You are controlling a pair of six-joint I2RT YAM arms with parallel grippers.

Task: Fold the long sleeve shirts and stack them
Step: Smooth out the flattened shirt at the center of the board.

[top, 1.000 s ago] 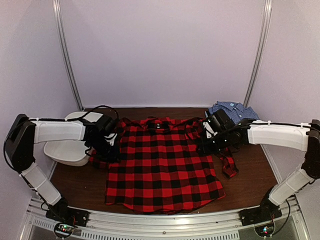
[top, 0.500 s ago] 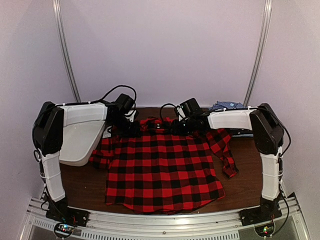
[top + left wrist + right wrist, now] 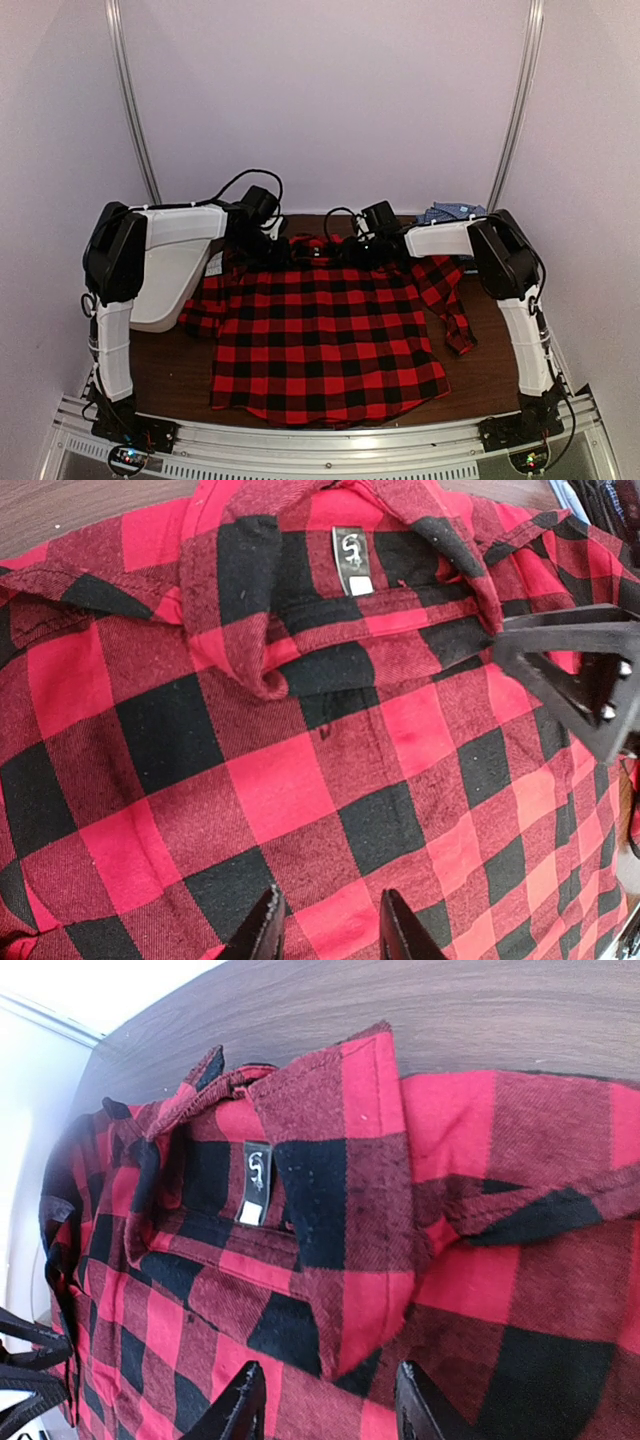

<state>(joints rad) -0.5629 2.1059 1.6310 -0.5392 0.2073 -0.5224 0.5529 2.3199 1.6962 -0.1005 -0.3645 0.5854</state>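
**Top view:** plaid (image 3: pixel 325 340) spread flat on worktop (image 3: pixel 500 360), unfolded, collar at far edge. One sleeve (image 3: pixel 450 305) splays off plaid's right side, other bunched at its left. Blue shirt (image 3: pixel 450 212) lies just beyond plaid's far right corner and looks folded; I judge that one done. Tub (image 3: pixel 165 290) sits beside plaid's left. Left to do: fold plaid, stack.

**Left wrist:** left gripper (image 3: pixel 330 930) fingers apart over plaid's back, below neck label (image 3: pixel 352 560); I see nothing pinched. Flannel has bold red-black checks, collar rumpled.

**Right wrist:** right gripper (image 3: pixel 325 1405) also apart, empty, over plaid near collar.
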